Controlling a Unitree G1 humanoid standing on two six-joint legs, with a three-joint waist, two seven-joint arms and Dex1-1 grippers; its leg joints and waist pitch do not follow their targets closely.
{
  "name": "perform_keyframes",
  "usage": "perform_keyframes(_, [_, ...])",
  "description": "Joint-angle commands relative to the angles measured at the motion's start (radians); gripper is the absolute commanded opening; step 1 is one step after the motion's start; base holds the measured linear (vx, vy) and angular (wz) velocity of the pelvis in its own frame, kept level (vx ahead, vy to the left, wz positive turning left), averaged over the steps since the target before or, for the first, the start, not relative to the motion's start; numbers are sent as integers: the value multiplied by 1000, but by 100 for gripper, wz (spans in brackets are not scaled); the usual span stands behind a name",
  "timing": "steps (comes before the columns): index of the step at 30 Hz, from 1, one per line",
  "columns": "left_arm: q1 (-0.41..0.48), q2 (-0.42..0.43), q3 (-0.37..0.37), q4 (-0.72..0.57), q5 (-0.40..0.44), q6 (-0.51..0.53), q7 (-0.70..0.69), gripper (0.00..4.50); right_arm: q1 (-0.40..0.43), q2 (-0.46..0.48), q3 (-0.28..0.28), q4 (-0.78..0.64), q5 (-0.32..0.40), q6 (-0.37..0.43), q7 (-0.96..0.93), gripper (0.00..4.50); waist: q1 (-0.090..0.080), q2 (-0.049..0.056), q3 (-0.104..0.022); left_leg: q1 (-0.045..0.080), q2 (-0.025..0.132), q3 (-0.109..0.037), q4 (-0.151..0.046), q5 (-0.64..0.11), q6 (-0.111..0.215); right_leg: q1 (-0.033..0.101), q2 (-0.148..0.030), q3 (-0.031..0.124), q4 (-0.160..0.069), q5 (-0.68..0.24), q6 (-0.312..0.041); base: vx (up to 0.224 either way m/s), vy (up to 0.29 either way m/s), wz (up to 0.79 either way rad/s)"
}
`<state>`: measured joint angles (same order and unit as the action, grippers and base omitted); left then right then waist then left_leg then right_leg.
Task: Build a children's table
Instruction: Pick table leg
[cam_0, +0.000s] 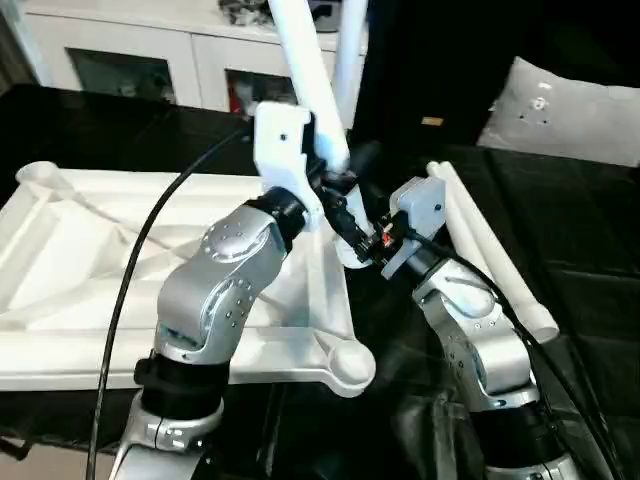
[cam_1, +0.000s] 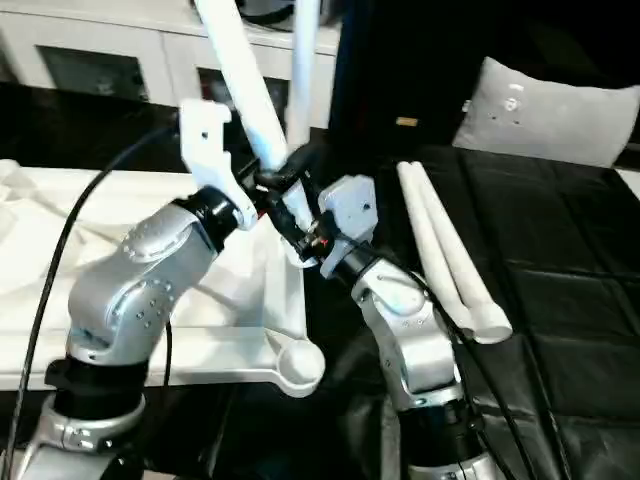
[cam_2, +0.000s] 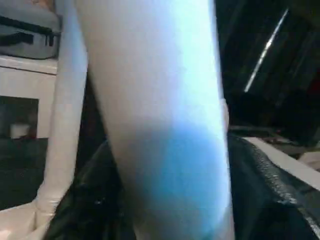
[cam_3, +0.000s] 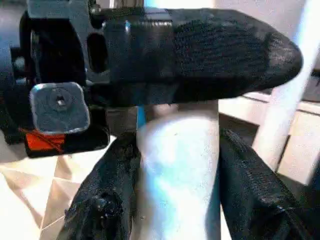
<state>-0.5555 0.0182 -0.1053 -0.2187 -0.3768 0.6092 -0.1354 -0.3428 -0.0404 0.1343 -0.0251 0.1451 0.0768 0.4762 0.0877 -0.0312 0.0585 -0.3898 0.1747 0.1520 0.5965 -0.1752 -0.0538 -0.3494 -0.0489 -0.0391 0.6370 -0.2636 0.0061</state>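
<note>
Right wrist view shows the right gripper (cam_3: 175, 165) fingers closed around a white leg (cam_3: 177, 150), the left gripper (cam_1: 275, 185) clamping it too, probably steadying it over a corner socket of the upturned tabletop (cam_0: 60, 250). Two spare legs (cam_0: 490, 250) lie beside.

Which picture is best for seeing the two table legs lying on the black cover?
The right eye view: the two loose legs lie whole, side by side. The left eye view shows them too, with the right arm across their near part.

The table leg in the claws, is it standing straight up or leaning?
Leaning. The held leg slants up and away from both claws, unlike the upright leg behind it.
</note>
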Motion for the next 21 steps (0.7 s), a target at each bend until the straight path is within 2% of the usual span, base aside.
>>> perform_keyframes(1, [3,-13,-29,-6,16,-22,0,244,7,5,-10,10,-11,-27,-10,188,-3,8,-63,22,54,-14,-71,-108,-23,35,-84,46,-67,148,-159,0,0,0])
perform_keyframes(2, [5,-16,-30,-4,18,-29,-1,243,7,5,-8,16,-12,-34,-11,188,-3,9,-63,23,55,-14,-71,-106,-21,34,-84,46,-67,149,-164,0,0,0])
perform_keyframes(4, [7,-23,-32,-1,24,-39,-1,213,5,3,-5,25,-9,-47,-16,188,-4,10,-63,23,54,-14,-70,-107,-20,35,-82,46,-65,157,-164,0,0,0])
perform_keyframes(8, [9,-36,-27,2,24,-48,0,197,-1,3,-8,38,-5,-61,-23,187,-4,9,-64,23,55,-13,-68,-96,-11,35,-83,46,-64,175,-167,0,0,0])
perform_keyframes(16, [11,-81,22,14,-18,-44,14,192,-17,2,-13,67,-5,-77,-25,187,-4,5,-64,22,53,-12,-66,-95,1,36,-83,47,-64,176,-177,0,0,0])
perform_keyframes(21, [-9,-70,51,34,-17,-35,14,191,-26,-2,-6,68,9,-41,-9,187,-5,5,-65,23,53,-12,-65,-87,5,35,-82,47,-63,177,-175,0,0,0])
